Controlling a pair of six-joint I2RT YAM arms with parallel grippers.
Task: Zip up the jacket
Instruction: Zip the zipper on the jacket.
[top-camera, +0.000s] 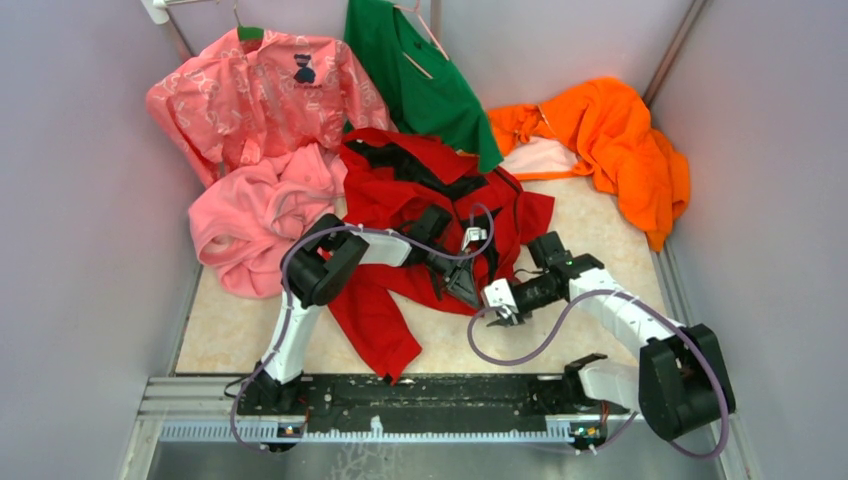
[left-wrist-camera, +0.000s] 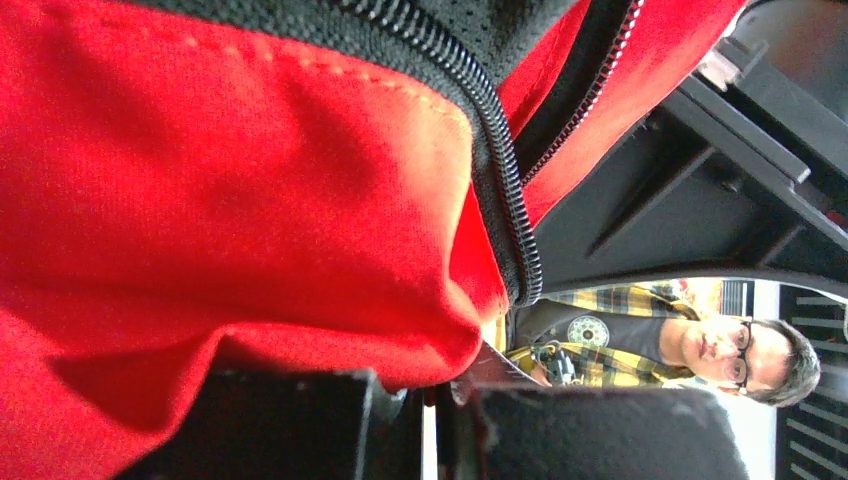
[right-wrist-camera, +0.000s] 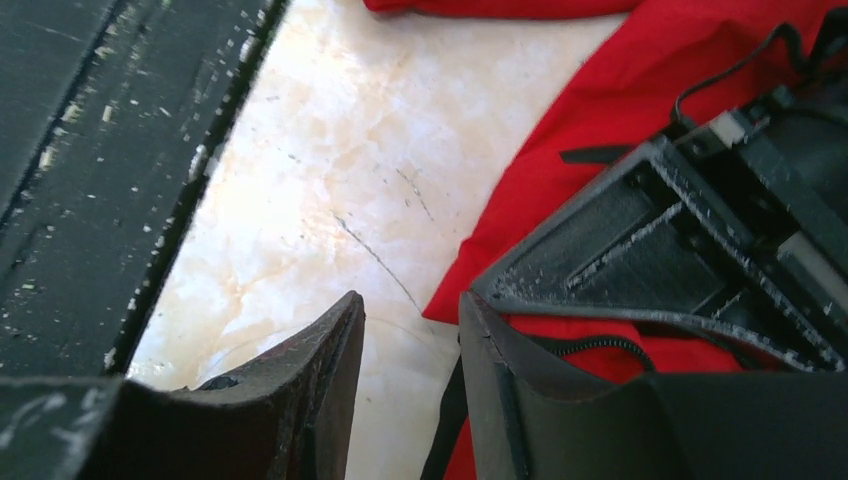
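Observation:
The red jacket (top-camera: 400, 190) lies crumpled in the middle of the table, open, with its dark lining showing. My left gripper (top-camera: 462, 285) rests at the jacket's lower front edge. In the left wrist view its fingers (left-wrist-camera: 300, 430) are almost together and pinch a fold of the red cloth (left-wrist-camera: 250, 200) beside the dark zipper teeth (left-wrist-camera: 500, 200). My right gripper (top-camera: 497, 318) hovers just right of the left one, above bare tabletop. In the right wrist view it (right-wrist-camera: 410, 310) is open and empty. The jacket (right-wrist-camera: 600, 110) and a bit of zipper (right-wrist-camera: 600, 345) lie to its right.
A pink fleece garment (top-camera: 255, 225) lies left of the jacket. A pink patterned shirt (top-camera: 260, 95) and a green garment (top-camera: 420, 70) hang at the back. An orange garment (top-camera: 620, 140) lies back right. A black rail (top-camera: 400, 400) runs along the near edge. Walls close both sides.

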